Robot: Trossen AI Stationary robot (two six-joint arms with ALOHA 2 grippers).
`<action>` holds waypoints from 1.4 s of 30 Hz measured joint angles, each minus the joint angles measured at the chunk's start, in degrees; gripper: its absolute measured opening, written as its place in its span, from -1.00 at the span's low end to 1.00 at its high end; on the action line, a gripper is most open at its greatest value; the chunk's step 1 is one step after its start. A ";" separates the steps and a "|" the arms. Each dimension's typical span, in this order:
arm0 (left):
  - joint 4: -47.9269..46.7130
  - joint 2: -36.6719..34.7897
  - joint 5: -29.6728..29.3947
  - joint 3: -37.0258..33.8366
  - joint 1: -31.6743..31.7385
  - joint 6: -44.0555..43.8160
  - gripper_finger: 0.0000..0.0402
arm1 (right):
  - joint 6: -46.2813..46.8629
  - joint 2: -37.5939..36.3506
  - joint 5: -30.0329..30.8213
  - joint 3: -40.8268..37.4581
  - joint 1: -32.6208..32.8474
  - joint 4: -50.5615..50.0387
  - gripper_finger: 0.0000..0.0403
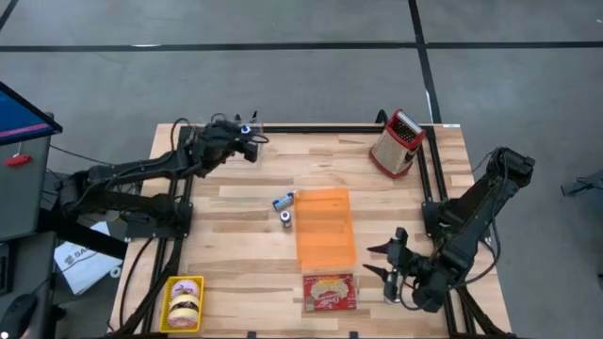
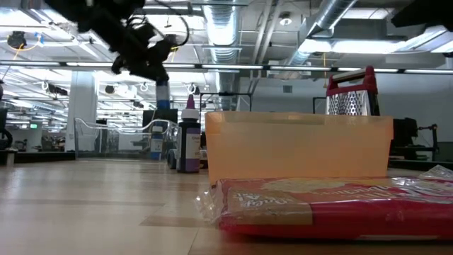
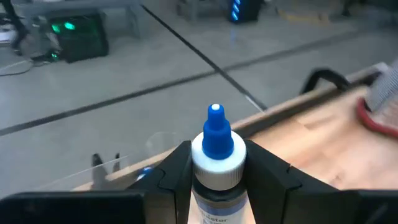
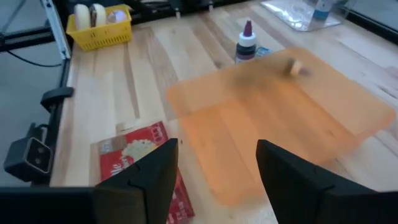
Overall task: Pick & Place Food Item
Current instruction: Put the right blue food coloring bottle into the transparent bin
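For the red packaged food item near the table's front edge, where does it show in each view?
High view: red packaged food item, bottom centre, just below the translucent orange bin.
Low view: foreground, lower right, in front of the bin.
Left wrist view: not in it.
Right wrist view: lower left, beside the bin.
Shared landmark: the orange bin.

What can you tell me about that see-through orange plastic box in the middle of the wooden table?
The translucent orange plastic bin is a long rectangular container with an open top and thin straight walls, looking empty. It sits flat near the middle of the wooden table. At one short end lies a red packet of food, close to the bin or just touching it. Two small dropper bottles are beside one long side. The right gripper hovers open by the bin's corner nearest the packet, not touching it.
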 joint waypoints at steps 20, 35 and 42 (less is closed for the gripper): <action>16.94 5.73 -6.49 -13.93 3.50 -4.90 -0.46 | 1.67 0.09 2.37 -0.34 -0.59 0.17 -0.03; 24.83 17.93 -6.77 -13.93 3.53 -5.91 -0.46 | 1.48 0.09 2.29 -1.51 -1.35 0.19 -0.03; 27.03 20.43 -6.95 -13.90 3.56 -5.72 -0.46 | 1.50 0.11 2.28 -1.51 -1.35 0.14 -0.03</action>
